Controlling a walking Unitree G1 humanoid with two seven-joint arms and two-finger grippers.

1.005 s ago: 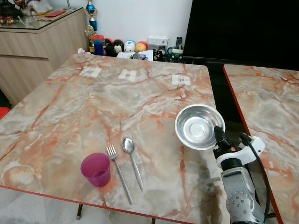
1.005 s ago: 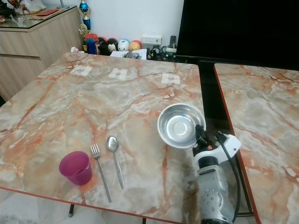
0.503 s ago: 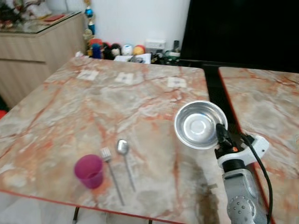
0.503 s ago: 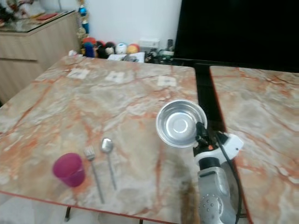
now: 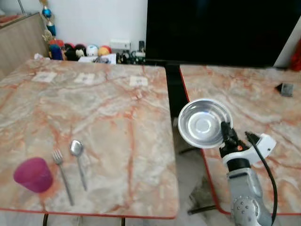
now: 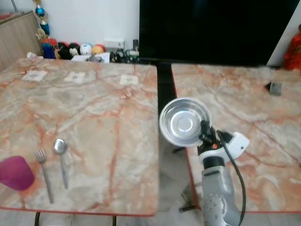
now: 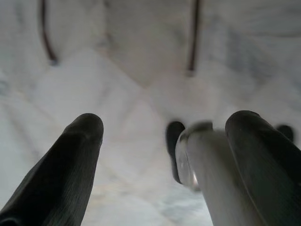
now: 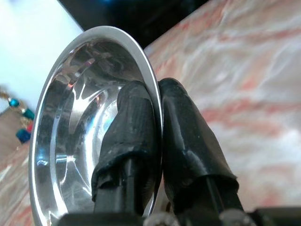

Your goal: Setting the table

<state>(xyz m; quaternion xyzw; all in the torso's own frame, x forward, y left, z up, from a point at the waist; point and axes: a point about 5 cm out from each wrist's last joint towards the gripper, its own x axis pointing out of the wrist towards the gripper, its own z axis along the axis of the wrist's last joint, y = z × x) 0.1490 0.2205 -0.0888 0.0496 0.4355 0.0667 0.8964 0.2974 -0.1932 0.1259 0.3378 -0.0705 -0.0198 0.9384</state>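
My right gripper [image 5: 226,133] is shut on the rim of a shiny steel bowl [image 5: 204,123], holding it in the air over the gap between two marble tables. In the right wrist view one black finger sits inside the steel bowl [image 8: 80,136] and the other outside its rim. On the left table [image 5: 108,108] near its front edge lie a fork [image 5: 63,175] and a spoon [image 5: 78,160], with a magenta cup [image 5: 33,174] beside them. My left gripper [image 7: 164,155] hangs open over the pale floor.
A second marble table [image 5: 263,99] stands on the right with a small dark object [image 5: 285,88] on it. A large black screen [image 5: 221,28] stands behind. Toys and figurines [image 5: 80,49] line the far wall. Paper labels [image 5: 84,77] lie on the left table.
The view has swung right, bringing the second table into sight. The bowl, still gripped, now hangs over the gap between the tables instead of over the left table's right side.
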